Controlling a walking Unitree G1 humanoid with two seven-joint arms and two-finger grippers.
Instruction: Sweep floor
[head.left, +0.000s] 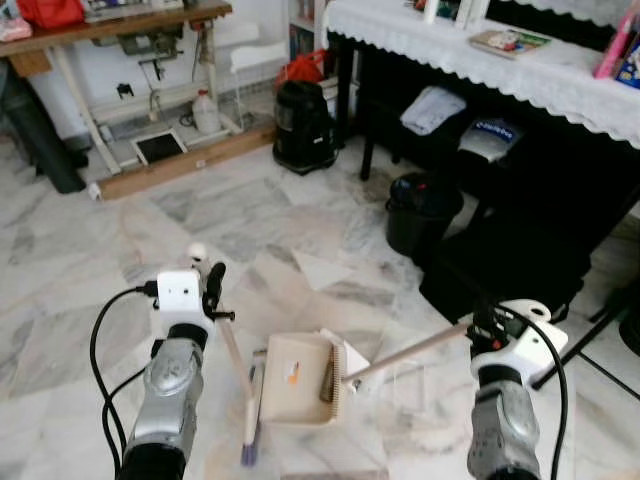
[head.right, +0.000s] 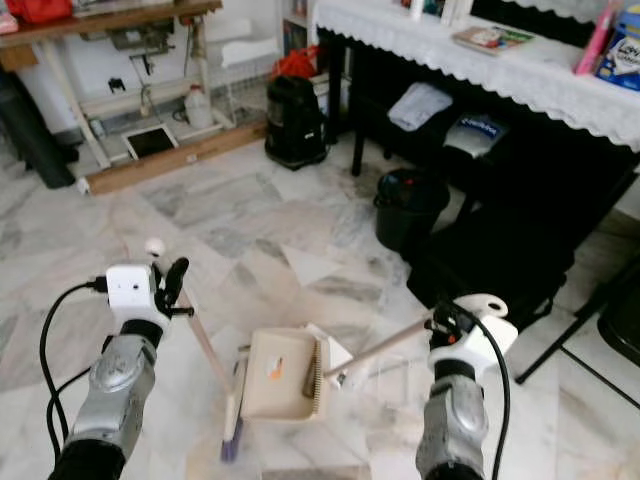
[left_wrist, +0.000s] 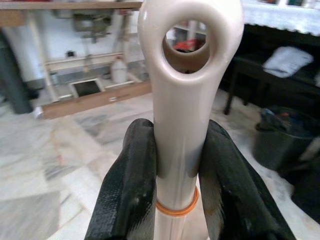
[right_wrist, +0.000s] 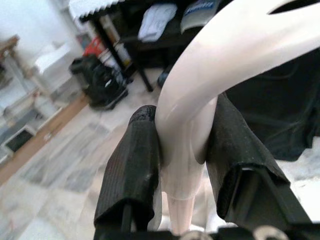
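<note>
A cream dustpan (head.left: 296, 380) lies on the marble floor between my arms, with small bits of debris inside. Its long handle (head.left: 410, 352) runs up to my right gripper (head.left: 487, 328), which is shut on it; the right wrist view has the black fingers (right_wrist: 131, 170) clamped on the pale handle (right_wrist: 200, 105). My left gripper (head.left: 212, 290) is shut on the broom handle (left_wrist: 182, 130), whose looped end (left_wrist: 190, 45) sticks out past the fingers (left_wrist: 125, 190). The broom's bristles (head.left: 249, 425) rest on the floor at the dustpan's left edge.
A black bin (head.left: 421, 210) stands ahead on the right, by a dark table with a white lace cloth (head.left: 500, 60). A black vacuum cleaner (head.left: 302, 125) sits at the back. A workbench (head.left: 110, 30) and wooden plank (head.left: 180, 165) are back left. A chair leg (head.left: 585, 345) slants at right.
</note>
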